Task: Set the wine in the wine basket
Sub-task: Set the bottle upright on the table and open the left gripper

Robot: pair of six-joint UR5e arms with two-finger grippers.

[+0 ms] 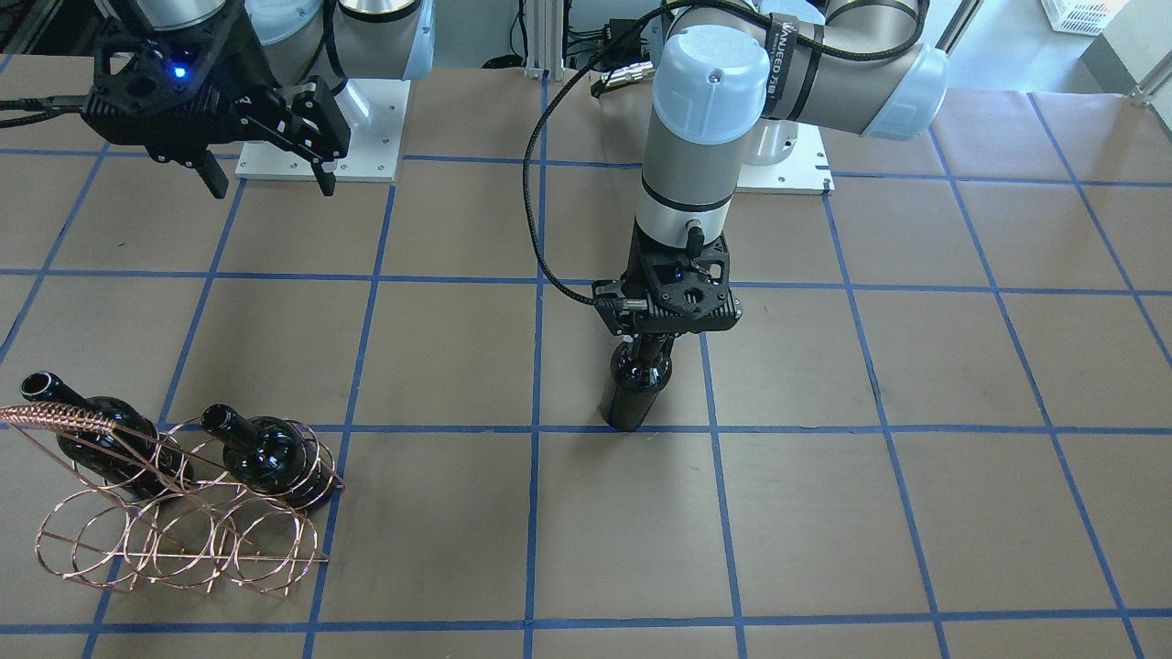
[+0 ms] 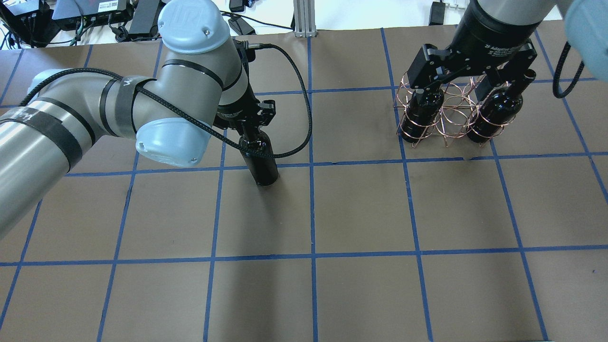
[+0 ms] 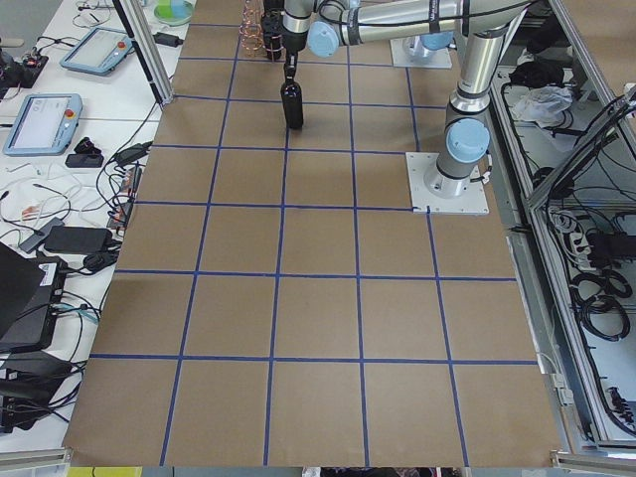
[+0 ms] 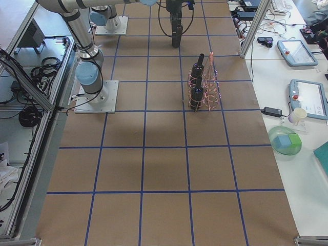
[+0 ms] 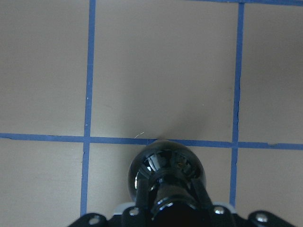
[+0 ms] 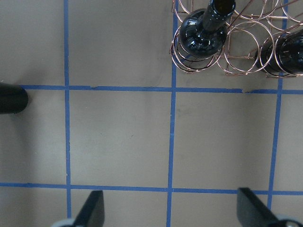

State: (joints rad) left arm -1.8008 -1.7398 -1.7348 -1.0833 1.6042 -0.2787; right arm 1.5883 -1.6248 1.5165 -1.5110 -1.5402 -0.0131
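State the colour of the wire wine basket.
Copper to rose-gold. The wine basket shows best in the exterior front-facing view.

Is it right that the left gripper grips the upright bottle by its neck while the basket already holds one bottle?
No: the wine basket already holds two bottles, not one, as the front-facing view shows. The left gripper does grip the upright wine by its neck.

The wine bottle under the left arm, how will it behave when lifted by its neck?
The wine bottle looks glossy glass, so probably slippery and breakable. Tall and upright, it may tip if nudged. Gripped at the neck by the left hand, it could swing.
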